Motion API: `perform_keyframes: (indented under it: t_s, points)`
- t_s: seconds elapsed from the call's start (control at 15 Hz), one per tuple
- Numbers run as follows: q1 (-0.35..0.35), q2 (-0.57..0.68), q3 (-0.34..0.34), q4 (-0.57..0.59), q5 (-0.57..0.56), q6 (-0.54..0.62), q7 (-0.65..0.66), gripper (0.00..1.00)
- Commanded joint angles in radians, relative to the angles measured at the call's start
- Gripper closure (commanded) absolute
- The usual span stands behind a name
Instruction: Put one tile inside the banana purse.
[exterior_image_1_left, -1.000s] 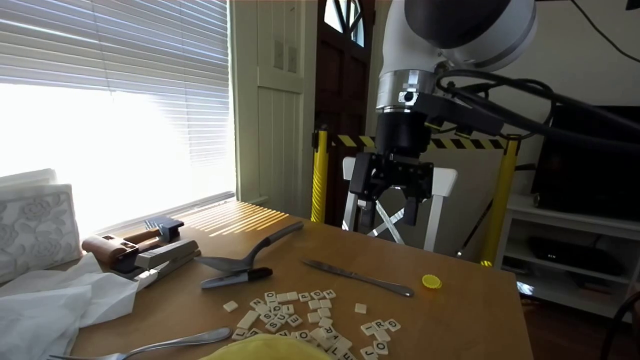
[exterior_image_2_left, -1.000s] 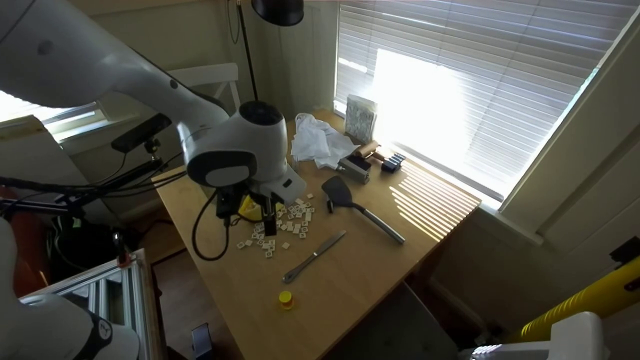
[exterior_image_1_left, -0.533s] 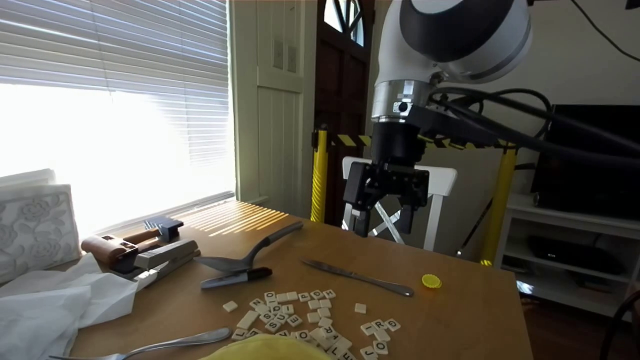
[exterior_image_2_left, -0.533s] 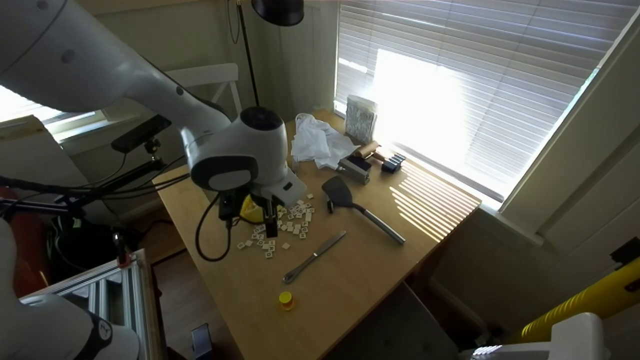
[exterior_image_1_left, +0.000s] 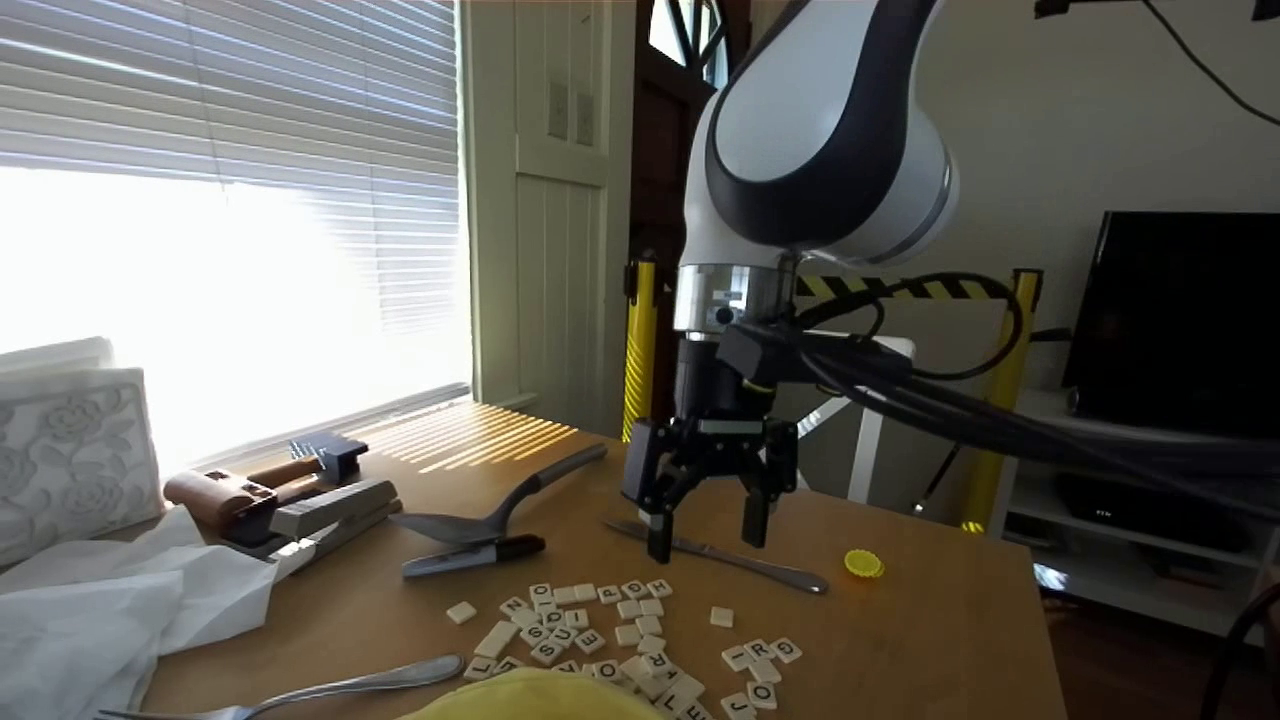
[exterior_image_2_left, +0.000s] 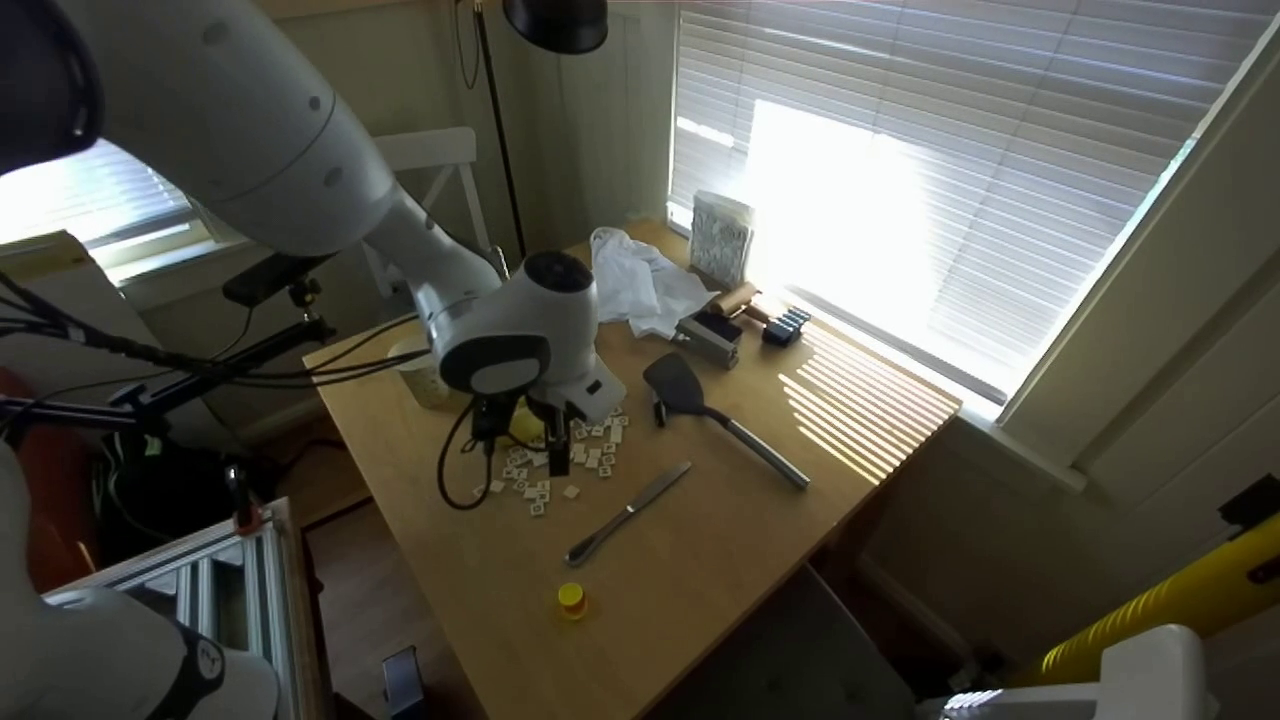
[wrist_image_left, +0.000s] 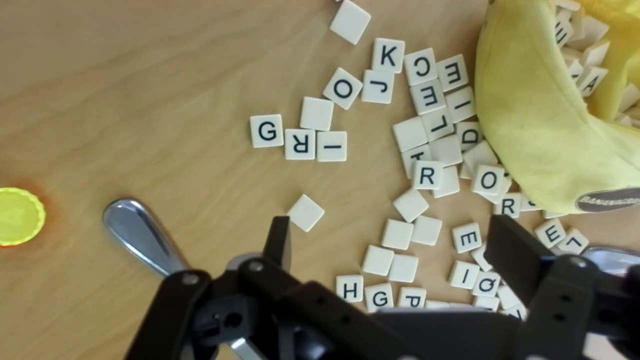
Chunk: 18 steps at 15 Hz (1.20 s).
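Note:
The banana purse (wrist_image_left: 520, 110) is soft and pale yellow, at upper right in the wrist view, with its opening showing several tiles inside. Its top edge shows at the bottom of an exterior view (exterior_image_1_left: 545, 697). It is partly hidden behind the arm in an exterior view (exterior_image_2_left: 527, 424). Several cream letter tiles (wrist_image_left: 266, 131) are spread on the table beside it, some overlapping. A single blank tile (wrist_image_left: 306, 213) lies apart, near one fingertip in the wrist view; it also shows in an exterior view (exterior_image_1_left: 722, 617). My gripper (exterior_image_1_left: 707, 540) is open and empty, above the table and tiles.
A knife (exterior_image_1_left: 715, 555) lies beyond the tiles, with a small yellow disc (exterior_image_1_left: 863, 563) to its right. A spatula (exterior_image_1_left: 500, 510), marker (exterior_image_1_left: 475, 555), stapler (exterior_image_1_left: 335, 515) and fork (exterior_image_1_left: 360, 683) lie on the left. White paper (exterior_image_2_left: 645, 285) is near the window.
My gripper has moved down and left in an exterior view, closer to the table and tiles. It stays open. The tiles and purse have not visibly moved.

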Motion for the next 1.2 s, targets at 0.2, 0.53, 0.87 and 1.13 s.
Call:
perform_keyframes:
  t_s: [0.2, 0.53, 0.87, 1.13]
  points:
    - [0.056, 0.155, -0.002, 0.117, -0.003, 0.040, 0.064, 0.00]
    - [0.077, 0.217, -0.009, 0.167, -0.004, 0.028, 0.083, 0.30]
    - [0.087, 0.240, -0.007, 0.190, -0.003, 0.019, 0.085, 0.68]
    - [0.094, 0.242, -0.010, 0.199, -0.008, 0.014, 0.086, 0.82]
